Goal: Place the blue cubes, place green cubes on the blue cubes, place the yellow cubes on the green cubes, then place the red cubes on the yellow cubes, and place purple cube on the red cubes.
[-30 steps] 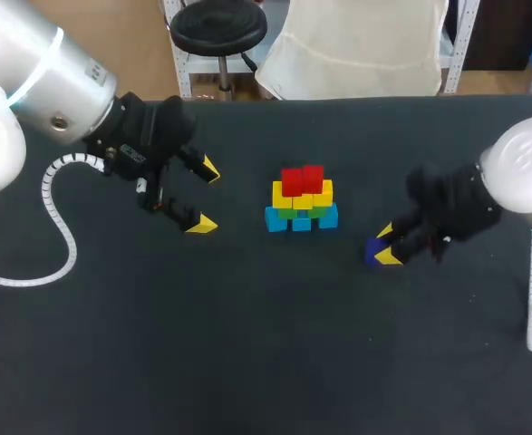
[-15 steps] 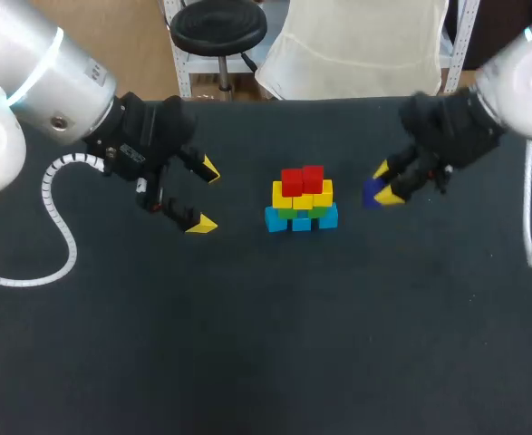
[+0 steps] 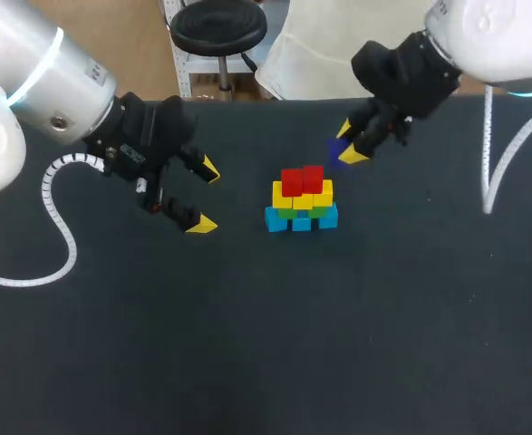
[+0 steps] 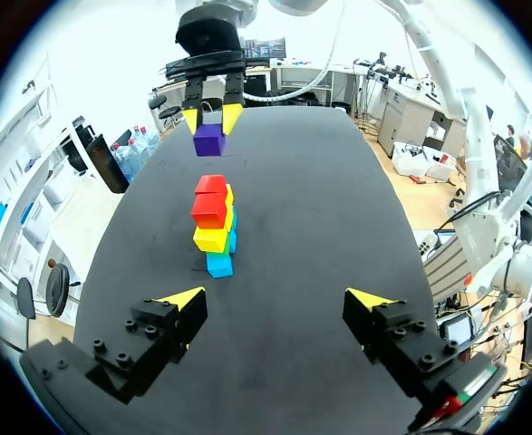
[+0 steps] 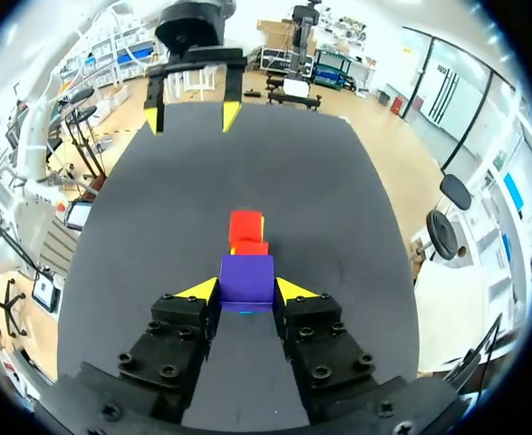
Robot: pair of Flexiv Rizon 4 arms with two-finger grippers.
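A stepped stack of cubes (image 3: 302, 199) stands mid-table: blue at the base, green, yellow, then two red cubes (image 3: 302, 179) on top. My right gripper (image 3: 347, 143) hangs above and to the right of the stack, shut on a purple cube (image 3: 340, 149). The right wrist view has that purple cube (image 5: 246, 279) between the two yellow tips, with the red cubes (image 5: 246, 231) just ahead of it. My left gripper (image 3: 207, 196) stands open to the left of the stack with nothing in it. From the left wrist, the stack (image 4: 213, 227) lies ahead of the open gripper (image 4: 279, 299), and the purple cube (image 4: 209, 139) hangs beyond it.
Black tabletop (image 3: 338, 317) spreads on all sides of the stack. No other loose objects lie on it.
My right gripper has lifted the purple cube off the table at the right and carried it up and leftward toward the stack. The left arm has kept still.
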